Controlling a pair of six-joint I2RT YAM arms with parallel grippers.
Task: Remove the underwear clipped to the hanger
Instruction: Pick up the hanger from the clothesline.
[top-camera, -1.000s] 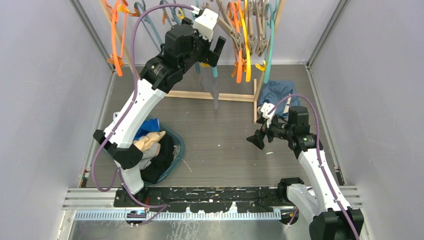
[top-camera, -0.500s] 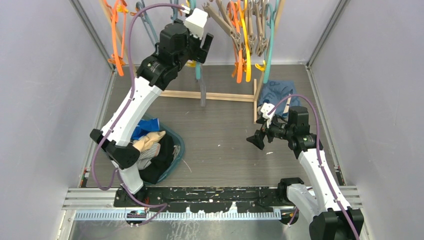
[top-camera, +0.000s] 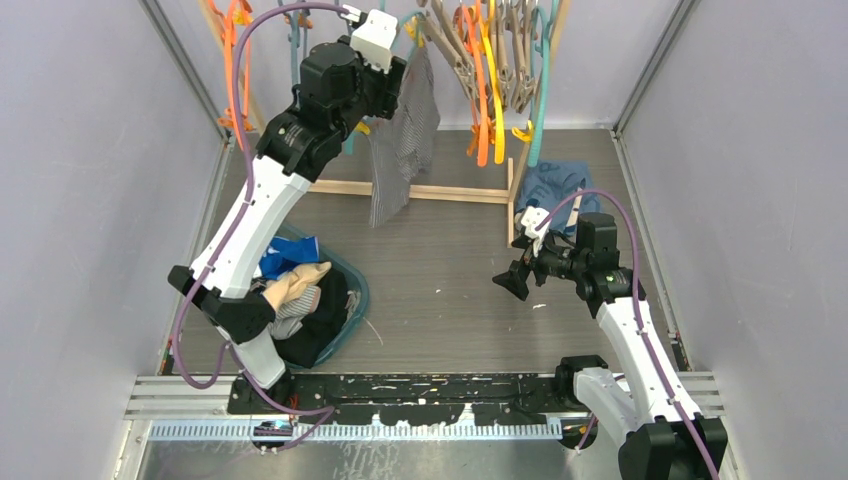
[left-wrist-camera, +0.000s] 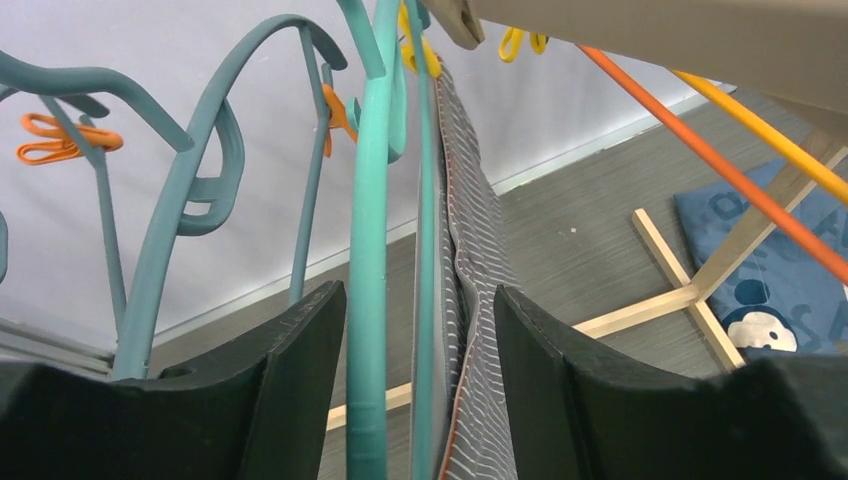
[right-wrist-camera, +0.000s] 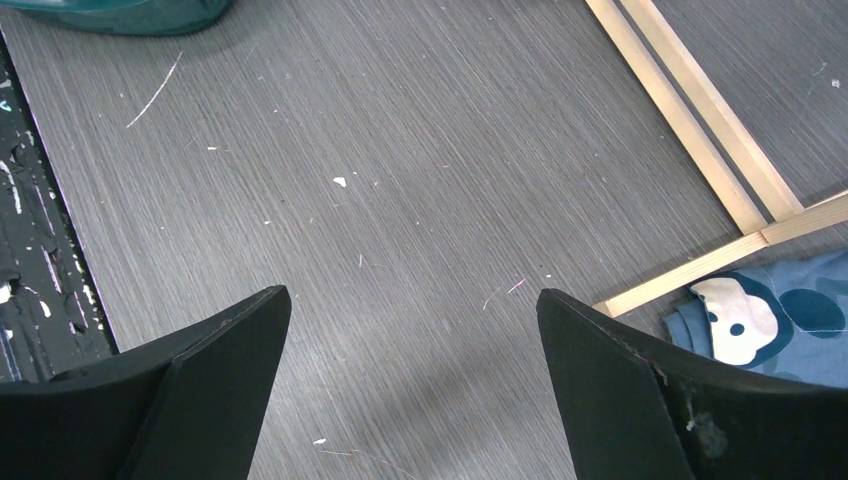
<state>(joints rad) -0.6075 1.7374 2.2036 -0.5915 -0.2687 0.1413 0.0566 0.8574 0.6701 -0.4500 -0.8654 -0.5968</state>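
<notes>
A navy white-pinstriped underwear (top-camera: 402, 140) hangs from a teal hanger (left-wrist-camera: 367, 300) on the rail at the back. In the left wrist view the underwear (left-wrist-camera: 470, 260) falls straight down beside the hanger's bars. My left gripper (top-camera: 398, 78) is up at the rail. Its jaws (left-wrist-camera: 420, 290) stand on either side of the teal bars and the striped cloth, half narrowed, with thin gaps still showing on both sides. My right gripper (top-camera: 512, 280) hovers low over the floor at the right, open (right-wrist-camera: 413, 295), with nothing between its fingers.
A teal basket (top-camera: 357, 292) at the left holds a heap of garments (top-camera: 295, 285). A blue cartoon-face garment (top-camera: 555, 185) lies by the wooden rack base (top-camera: 440, 192). Orange and beige hangers (top-camera: 490, 70) crowd the rail to the right of my left gripper.
My left arm shifted left along the rail and its jaws narrowed around the teal hanger and cloth. The striped underwear turned from edge-on to broadside. The right arm stayed still.
</notes>
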